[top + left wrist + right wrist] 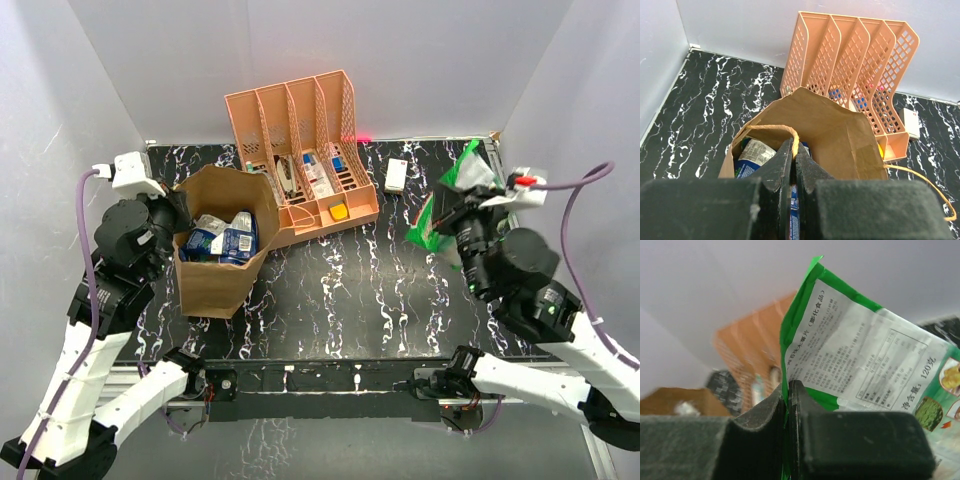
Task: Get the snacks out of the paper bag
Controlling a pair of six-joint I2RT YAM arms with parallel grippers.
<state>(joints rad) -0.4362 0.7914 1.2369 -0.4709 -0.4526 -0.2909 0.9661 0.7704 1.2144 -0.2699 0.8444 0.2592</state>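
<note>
The brown paper bag (215, 278) stands upright at the left of the table, its mouth open. Inside it lie blue and white snacks (225, 238), which also show in the left wrist view as packets (754, 154). My left gripper (178, 212) is at the bag's left rim. In its wrist view it (794, 145) is shut on the bag's thin loop handle (771, 129). At the right, my right gripper (462, 215) holds a large green chip bag (455, 185) above the table. Its jaws (788, 385) are shut on the edge of that green bag (850, 350).
An orange slotted rack (300, 120) with small items stands behind the paper bag, touching its right side. A white remote (396, 175) lies to the rack's right. The bag's other loop handle (925, 185) hangs loose outside it. White walls close in three sides.
</note>
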